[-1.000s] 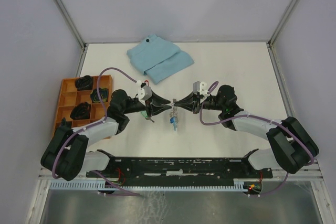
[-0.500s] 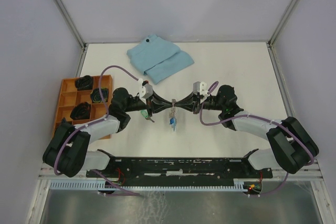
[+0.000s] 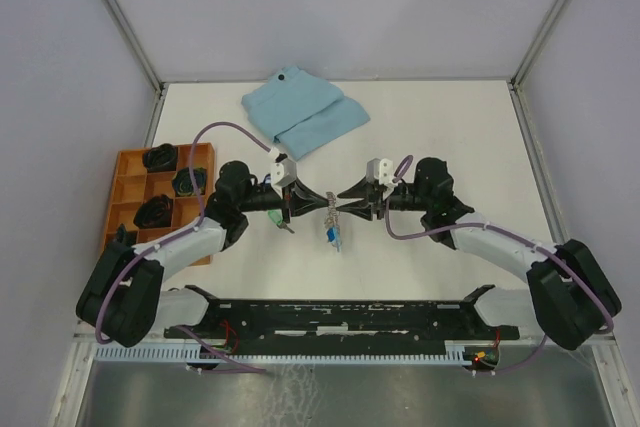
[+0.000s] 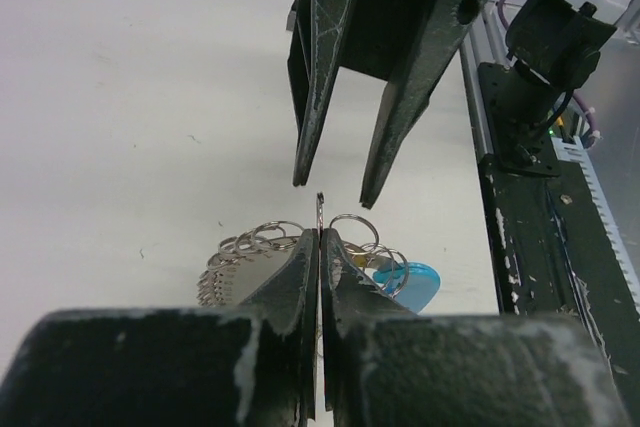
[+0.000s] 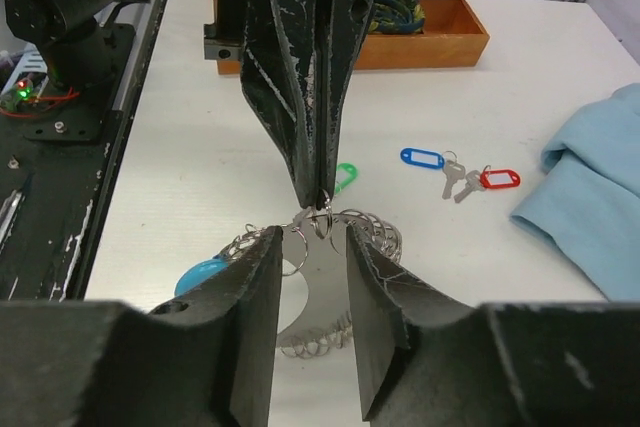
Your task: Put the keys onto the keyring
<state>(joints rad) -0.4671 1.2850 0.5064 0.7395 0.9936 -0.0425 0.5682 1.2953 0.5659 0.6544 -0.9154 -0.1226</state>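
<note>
The keyring [image 3: 330, 224], a bunch of grey metal rings with a light-blue tag [image 4: 413, 285], hangs between my two grippers at mid-table. My left gripper [image 4: 320, 237] is shut on one thin ring of it. My right gripper [image 5: 312, 244] faces it tip to tip and stands open, its fingers [image 4: 305, 162] either side of that ring without touching it. A green-tagged key [image 3: 273, 219] lies on the table beside the left gripper [image 3: 318, 203]. The blue-tagged key [image 5: 421, 157] and the red-tagged key [image 5: 498, 179] lie together on the table beyond the keyring.
An orange compartment tray [image 3: 128, 179] holding dark items sits at the left by my left arm. A folded light-blue cloth [image 3: 303, 112] lies at the back centre. The black base rail [image 3: 330, 312] runs along the near edge.
The keyring changed hands. My left gripper closed on a ring of it and my right gripper opened and let go. Both wrists shifted slightly.
</note>
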